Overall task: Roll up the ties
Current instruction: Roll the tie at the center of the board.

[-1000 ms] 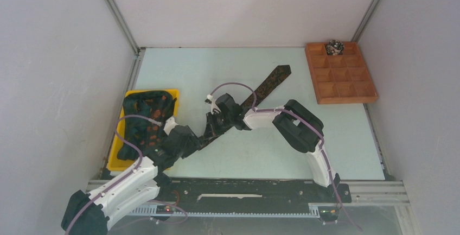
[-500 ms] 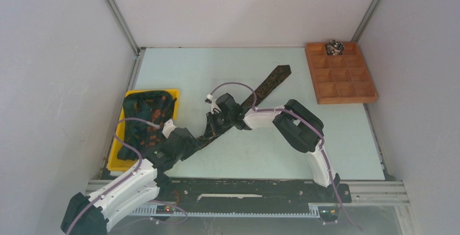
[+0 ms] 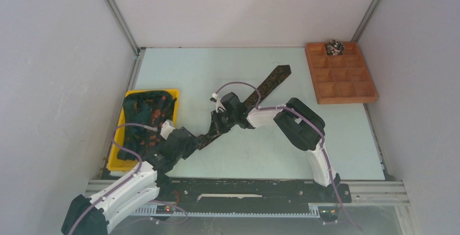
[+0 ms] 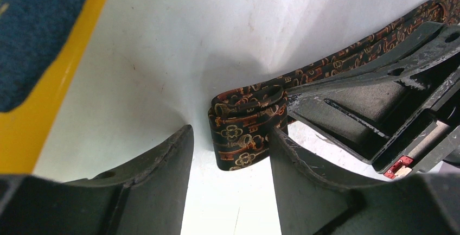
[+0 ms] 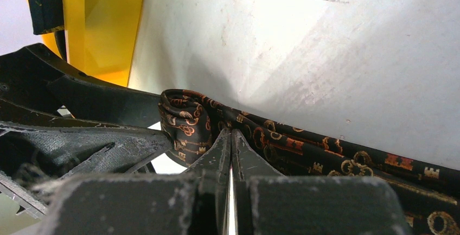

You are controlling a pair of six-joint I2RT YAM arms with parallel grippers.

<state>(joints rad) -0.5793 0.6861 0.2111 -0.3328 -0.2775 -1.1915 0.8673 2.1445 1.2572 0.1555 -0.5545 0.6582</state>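
One dark tie (image 3: 268,86) with an orange key pattern lies diagonally across the table. Its near end is rolled into a small loose coil (image 4: 244,126). My left gripper (image 4: 230,135) is open with the coil between its fingertips, against the right finger (image 4: 279,153). My right gripper (image 5: 231,133) is shut. Its tips press on the tie (image 5: 304,148) just behind the coil (image 5: 181,121). In the top view the left gripper (image 3: 196,140) and the right gripper (image 3: 213,128) meet over the tie's near end. A finished coil (image 3: 334,46) sits in the wooden box.
A yellow tray (image 3: 115,158) at the left holds several more dark ties (image 3: 144,116); its edge shows in the left wrist view (image 4: 54,94). A wooden compartment box (image 3: 340,77) stands at the back right. Grey walls enclose the table.
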